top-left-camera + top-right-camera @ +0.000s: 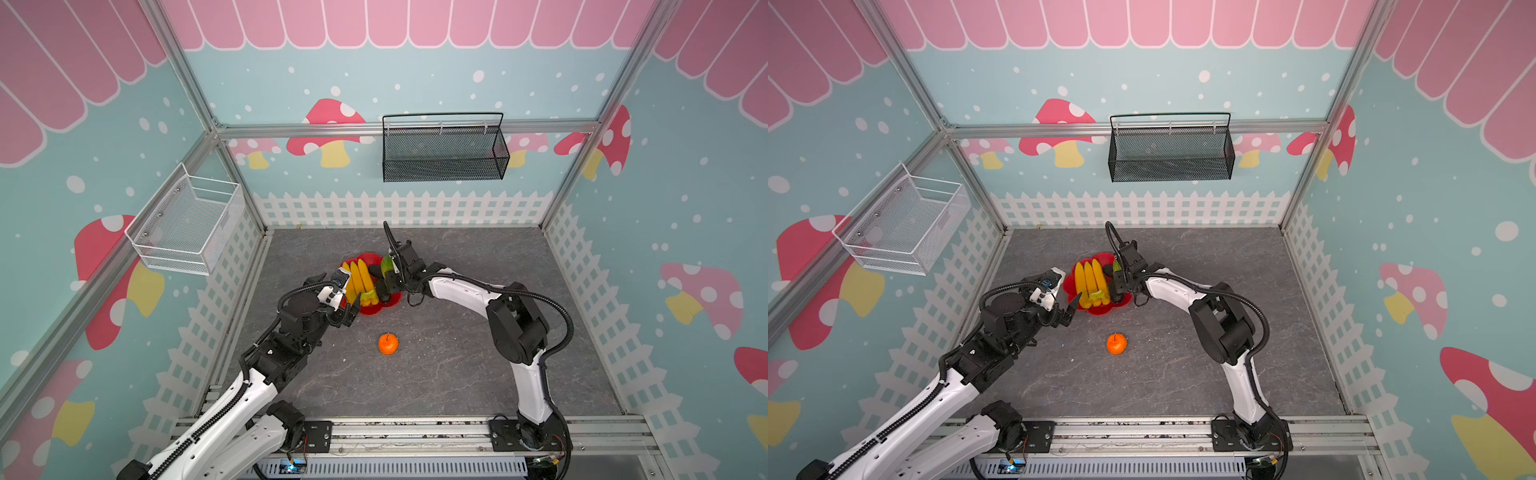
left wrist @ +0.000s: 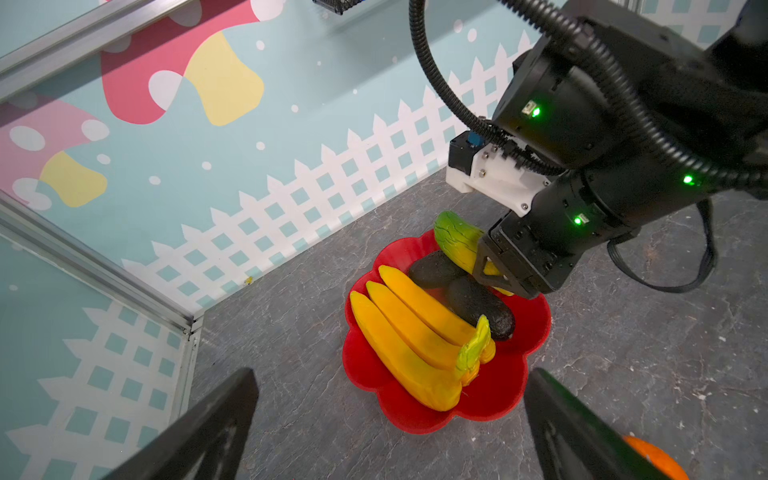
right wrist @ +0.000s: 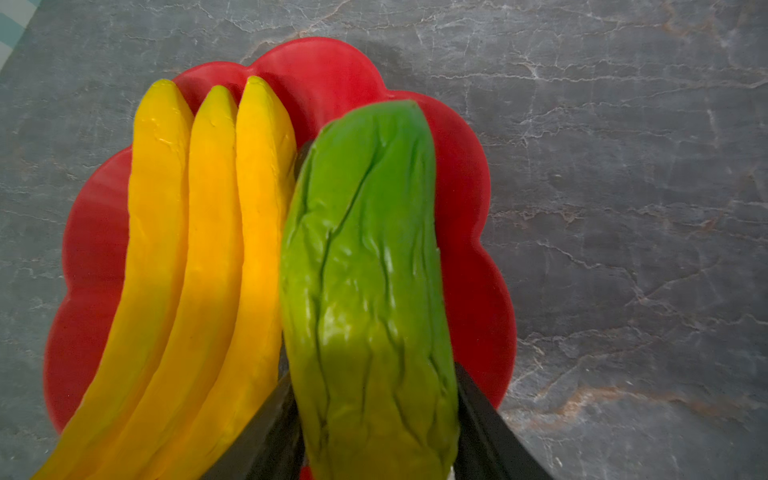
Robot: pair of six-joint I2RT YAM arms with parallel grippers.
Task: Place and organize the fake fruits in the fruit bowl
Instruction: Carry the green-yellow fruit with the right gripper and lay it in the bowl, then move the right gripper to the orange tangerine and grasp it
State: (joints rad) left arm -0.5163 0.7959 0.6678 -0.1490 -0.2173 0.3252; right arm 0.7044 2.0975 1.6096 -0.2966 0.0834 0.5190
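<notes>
Bowl (image 2: 490, 399) already holds the bananas (image 2: 407, 332) and two dark ovals (image 2: 478, 303). My right gripper (image 3: 372, 376) is clamped on the green fruit (image 3: 365, 270) just over them, so I'd guess release is next. The left gripper (image 2: 392, 370) hangs wide open beside the bowl, and the orange (image 1: 388, 344) waits well outside it.

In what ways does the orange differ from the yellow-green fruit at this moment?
The orange is small and round; the yellow-green fruit is long and wrinkled. The orange lies free on the table, outside the red bowl; the yellow-green fruit is over the bowl, gripped by the right claw. Both are fake fruits.
</notes>
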